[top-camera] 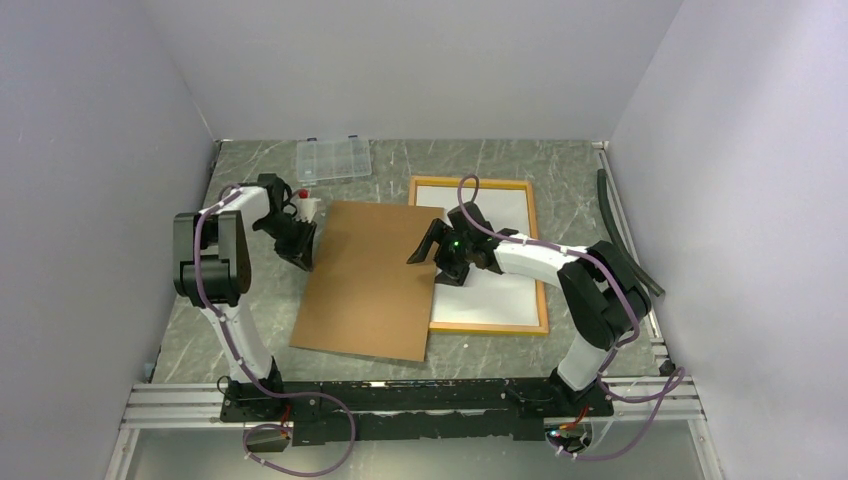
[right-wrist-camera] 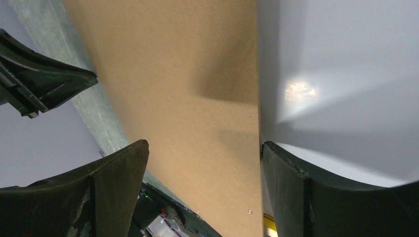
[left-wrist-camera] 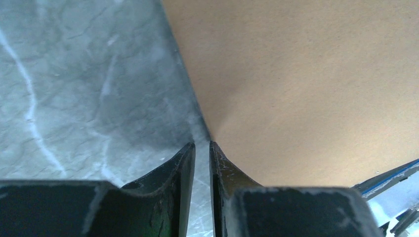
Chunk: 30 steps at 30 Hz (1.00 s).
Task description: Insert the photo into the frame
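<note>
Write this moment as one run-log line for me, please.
left gripper: slightly open at left edge of backing board | right gripper: open over its right edge | board overlaps frame

Brown board (right-wrist-camera: pixel 168 69) below wide-spread hand (right-wrist-camera: pixel 203 145)

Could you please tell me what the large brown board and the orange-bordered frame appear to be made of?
Flat brown rectangular board: probably fibreboard or stiff card, matt, with fine speckled grain close up. Thin yellow-orange rectangular frame: looks like stained or painted wood, smooth; plastic cannot be excluded.
</note>
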Tool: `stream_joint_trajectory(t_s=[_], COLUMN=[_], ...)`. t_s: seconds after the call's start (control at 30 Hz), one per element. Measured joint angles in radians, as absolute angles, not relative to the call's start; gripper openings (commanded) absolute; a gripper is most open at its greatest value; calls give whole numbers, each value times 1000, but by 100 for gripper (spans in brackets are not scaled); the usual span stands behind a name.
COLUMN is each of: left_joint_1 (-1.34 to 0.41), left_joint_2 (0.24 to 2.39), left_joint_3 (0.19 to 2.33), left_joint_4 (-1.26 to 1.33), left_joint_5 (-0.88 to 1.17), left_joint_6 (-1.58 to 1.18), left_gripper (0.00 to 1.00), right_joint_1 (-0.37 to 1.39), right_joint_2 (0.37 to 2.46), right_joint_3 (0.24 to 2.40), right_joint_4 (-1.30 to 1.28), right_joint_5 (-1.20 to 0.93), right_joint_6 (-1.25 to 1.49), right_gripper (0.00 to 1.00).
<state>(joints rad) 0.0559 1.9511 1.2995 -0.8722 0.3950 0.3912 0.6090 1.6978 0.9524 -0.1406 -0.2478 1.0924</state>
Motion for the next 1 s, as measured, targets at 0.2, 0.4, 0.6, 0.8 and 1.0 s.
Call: stream_joint_trajectory(t_s=[0.2,0.4,0.6,0.8,1.0], left_joint_1=[30,20,16,16,16], left_joint_2=[1948,1952,1970,1974,1974], left_joint_3=[1289,1293,1316,1322,1329], left_joint_4=[-865,-865,-889,-898,-907], left_joint_5=[411,403,398,399,394], left_joint_6=[370,368,373,383,400], left_gripper=[23,20,16,16,16], right_joint_1=[609,598,585,580,570], right_joint_2=[1698,1699,1712,1710,1634], right_joint_3=[950,928,874,852,849], right_joint_4=[-126,-96,-3,32,78], right_joint_5=[-263,-281,-324,-351,-377], right_joint_6=[1100,1104,1136,1155,1164], right_gripper=[81,77,65,58,54])
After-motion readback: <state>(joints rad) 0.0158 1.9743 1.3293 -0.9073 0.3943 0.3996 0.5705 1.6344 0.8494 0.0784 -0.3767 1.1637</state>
